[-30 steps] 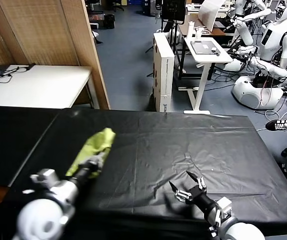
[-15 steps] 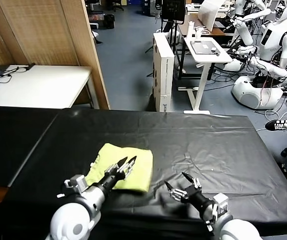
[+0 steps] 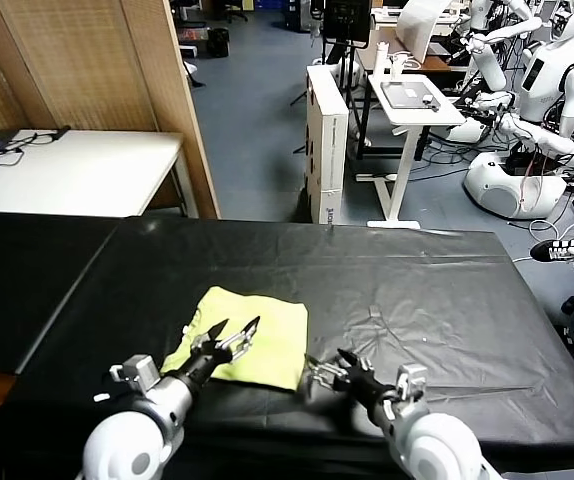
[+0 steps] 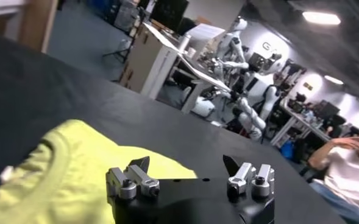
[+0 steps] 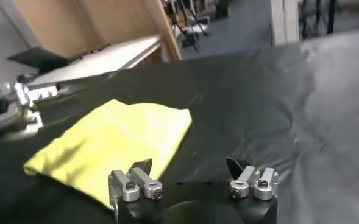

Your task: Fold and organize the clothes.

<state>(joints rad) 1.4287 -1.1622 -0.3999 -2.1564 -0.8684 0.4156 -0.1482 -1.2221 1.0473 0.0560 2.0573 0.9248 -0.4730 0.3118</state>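
Note:
The clothes are one lime yellow-green T-shirt [image 3: 267,325], lying folded into a flat rectangle on the black table covering [image 3: 437,290], left of the middle and near the front edge. Its round neck shows in the left wrist view [image 4: 51,164]. My left gripper [image 3: 235,326] hovers open over the shirt's near left part, with nothing between its fingers [image 4: 186,163]. My right gripper [image 3: 325,366] is open just right of the shirt's near right corner and holds nothing [image 5: 188,164]. The right wrist view shows the whole folded shirt [image 5: 118,137] in front of it.
A white table [image 3: 67,170] and a wooden partition [image 3: 87,60] stand at the back left. Beyond the table are a cardboard box [image 3: 327,140], a white stand table [image 3: 417,100] and white robots [image 3: 537,100]. The black covering runs wrinkled to the right.
A second ago my left gripper was shut on the bunched shirt at the left. It has since laid the shirt flat and opened. My right gripper has moved left toward the shirt's corner.

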